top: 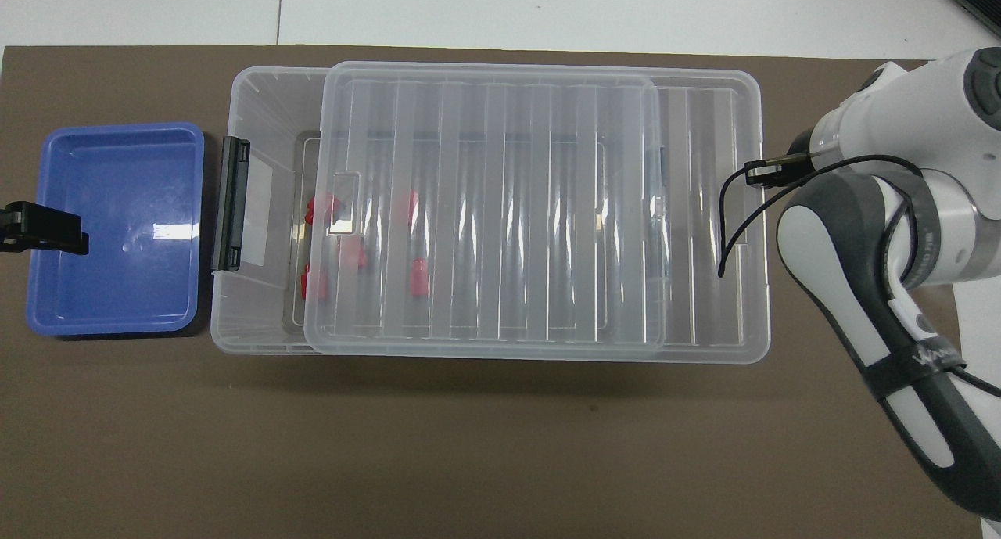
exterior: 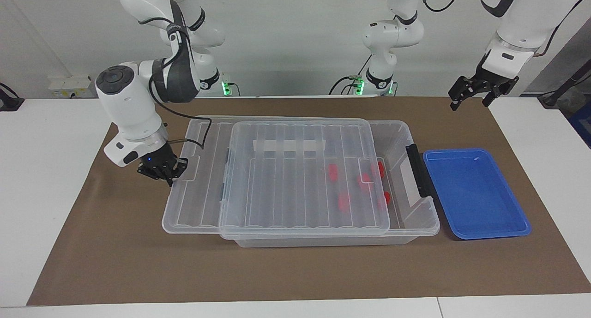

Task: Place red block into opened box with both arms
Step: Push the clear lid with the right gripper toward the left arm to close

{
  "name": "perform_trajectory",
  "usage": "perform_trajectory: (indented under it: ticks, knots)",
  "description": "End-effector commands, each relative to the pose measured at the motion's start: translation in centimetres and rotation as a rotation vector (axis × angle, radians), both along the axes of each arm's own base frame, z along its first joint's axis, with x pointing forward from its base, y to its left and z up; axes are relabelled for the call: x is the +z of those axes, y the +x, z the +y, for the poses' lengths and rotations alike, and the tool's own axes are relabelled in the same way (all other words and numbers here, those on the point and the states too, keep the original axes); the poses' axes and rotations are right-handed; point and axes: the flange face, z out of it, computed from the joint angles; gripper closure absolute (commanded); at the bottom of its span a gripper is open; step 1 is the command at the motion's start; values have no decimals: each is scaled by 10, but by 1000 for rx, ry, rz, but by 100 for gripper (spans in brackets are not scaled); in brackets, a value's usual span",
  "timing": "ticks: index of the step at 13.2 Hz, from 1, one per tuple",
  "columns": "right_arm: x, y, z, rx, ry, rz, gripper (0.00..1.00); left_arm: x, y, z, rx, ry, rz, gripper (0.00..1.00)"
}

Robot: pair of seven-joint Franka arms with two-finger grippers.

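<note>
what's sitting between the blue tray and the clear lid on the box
The black end handle and an uncovered strip of the box. The overhead view shows this between the blue tray and the lid.

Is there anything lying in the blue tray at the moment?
No, the blue tray is bare inside in the facing view, and the red blocks all lie in the clear box beside it.

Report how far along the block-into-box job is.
Done: five red blocks lie in the box, and the blue tray holds none. In hand: the right end effector, shut, pushes the lid at its end, most of the box covered. Left: a strip by the black handle remains uncovered. The left end effector waits open.
</note>
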Motion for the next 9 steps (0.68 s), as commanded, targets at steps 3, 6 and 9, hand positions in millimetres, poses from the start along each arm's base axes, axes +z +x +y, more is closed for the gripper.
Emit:
perform_trajectory:
  ticks: [3, 6, 9]
  knots:
    - [-4, -13, 40, 67, 9, 15, 100, 1, -8, 2, 1, -14, 6, 0]
    - [-4, -18, 66, 70, 13, 21, 100, 1, -9, 3, 6, -14, 12, 0]
    - [-3, -20, 74, 68, 22, 21, 100, 0, -9, -5, -16, -10, 8, 0]
